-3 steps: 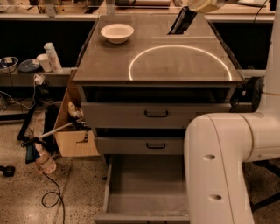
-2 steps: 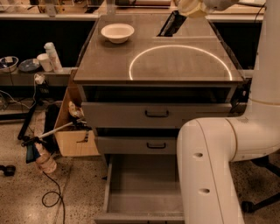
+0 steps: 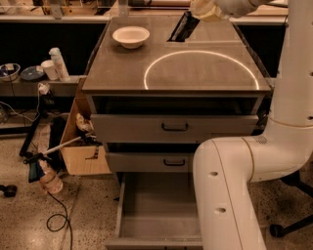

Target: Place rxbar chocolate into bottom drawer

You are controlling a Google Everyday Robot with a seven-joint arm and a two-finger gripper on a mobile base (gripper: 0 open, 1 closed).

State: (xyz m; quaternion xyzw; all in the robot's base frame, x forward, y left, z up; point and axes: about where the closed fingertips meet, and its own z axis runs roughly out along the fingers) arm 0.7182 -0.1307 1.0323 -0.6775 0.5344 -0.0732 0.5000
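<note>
At the top edge of the camera view, above the back of the cabinet top, my gripper (image 3: 199, 10) is shut on the rxbar chocolate (image 3: 183, 27). The gripper's dark fingers point down at a tilt, well above the counter surface. The bottom drawer (image 3: 156, 207) is pulled out near the floor at the bottom of the view. Its plain grey floor shows nothing lying in it. My white arm covers the drawer's right side.
A white bowl (image 3: 130, 36) sits at the back left of the cabinet top (image 3: 117, 73), which carries a bright ring of reflected light. The two upper drawers (image 3: 173, 128) are closed. My arm's bulky link (image 3: 230, 190) fills the lower right. A cardboard box (image 3: 83, 154), bottles and cables lie left.
The gripper has carried the rxbar chocolate leftward over the back of the cabinet top. The arm's lower link has also swung further left across the drawer fronts.
</note>
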